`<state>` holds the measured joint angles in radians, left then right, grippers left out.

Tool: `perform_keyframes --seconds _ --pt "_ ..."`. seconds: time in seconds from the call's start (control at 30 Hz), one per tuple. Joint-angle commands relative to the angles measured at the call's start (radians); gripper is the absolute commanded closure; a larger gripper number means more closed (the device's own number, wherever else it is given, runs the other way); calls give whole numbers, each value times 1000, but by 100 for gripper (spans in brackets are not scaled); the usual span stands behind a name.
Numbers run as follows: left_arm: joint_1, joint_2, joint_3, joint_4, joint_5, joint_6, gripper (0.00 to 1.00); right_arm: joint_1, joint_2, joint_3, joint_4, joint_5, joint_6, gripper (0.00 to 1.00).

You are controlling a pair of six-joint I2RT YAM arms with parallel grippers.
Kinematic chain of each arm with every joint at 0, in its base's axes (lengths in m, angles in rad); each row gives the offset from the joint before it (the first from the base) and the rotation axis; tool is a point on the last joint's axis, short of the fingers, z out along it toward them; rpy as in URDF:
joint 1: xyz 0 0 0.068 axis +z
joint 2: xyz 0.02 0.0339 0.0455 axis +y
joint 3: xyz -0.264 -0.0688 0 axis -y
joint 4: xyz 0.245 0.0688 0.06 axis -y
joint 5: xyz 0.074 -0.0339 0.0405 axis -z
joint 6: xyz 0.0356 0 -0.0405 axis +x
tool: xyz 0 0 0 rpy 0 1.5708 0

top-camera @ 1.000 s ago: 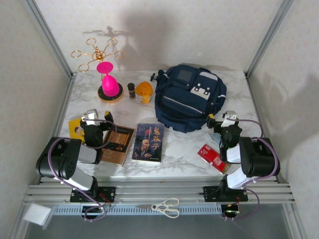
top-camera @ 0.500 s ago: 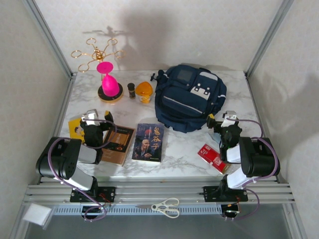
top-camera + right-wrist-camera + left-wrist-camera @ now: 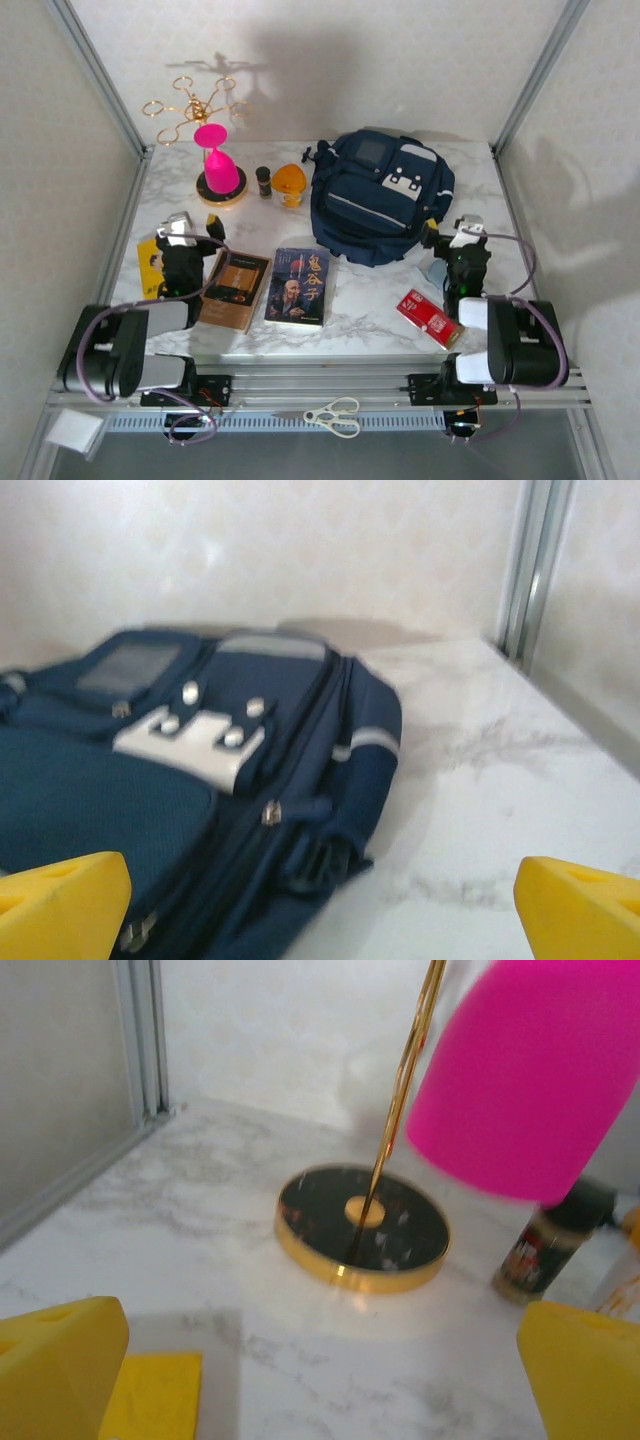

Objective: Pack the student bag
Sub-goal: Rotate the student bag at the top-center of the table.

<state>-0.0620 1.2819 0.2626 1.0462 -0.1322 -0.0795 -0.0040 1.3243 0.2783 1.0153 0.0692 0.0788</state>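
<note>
The student bag, a navy backpack with white and grey patches, lies at the back centre-right of the marble table; its zip is closed along the side seen in the right wrist view. My right gripper hovers just right of the bag's near corner. It is open, its yellow fingertips wide apart with nothing between them. My left gripper is over the table's left side, open and empty, its fingertips facing a gold stand.
A pink cup hangs on a gold stand, above its round base; a dark jar and an orange container stand beside it. Yellow, brown and blue books lie in front. A red pack lies front right, scissors on the rail.
Both arms have risen a little, carrying their grippers slightly higher above the table. Both grippers stay open and the objects have not moved.
</note>
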Motion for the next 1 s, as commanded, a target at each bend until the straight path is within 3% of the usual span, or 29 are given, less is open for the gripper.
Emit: perform_keyframes --seconds 0.0,0.1,0.23,0.33,0.43,0.5,0.7,0.97 --pt "-3 -134 50 -189 37 -88 1 0 -120 95 -253 51 87 1" --pt "-2 -220 110 -335 24 -281 1 -2 -186 237 -609 130 345 1" --pt "-1 -259 175 -536 -64 -557 1 -8 -186 326 -878 49 481 1" --pt "10 -246 214 -589 100 -619 1 -9 -182 350 -975 -41 524 1" --pt "-30 -224 266 -652 225 -658 1 -6 -160 342 -1008 -158 586 1" --pt "-92 -233 286 -701 217 -662 1 10 -132 350 -1022 -223 603 1" --pt "-306 -242 293 -760 207 -690 1 87 -59 373 -1068 -234 659 1" --pt "-550 -117 356 -737 179 -680 1 171 75 442 -994 -227 707 1"
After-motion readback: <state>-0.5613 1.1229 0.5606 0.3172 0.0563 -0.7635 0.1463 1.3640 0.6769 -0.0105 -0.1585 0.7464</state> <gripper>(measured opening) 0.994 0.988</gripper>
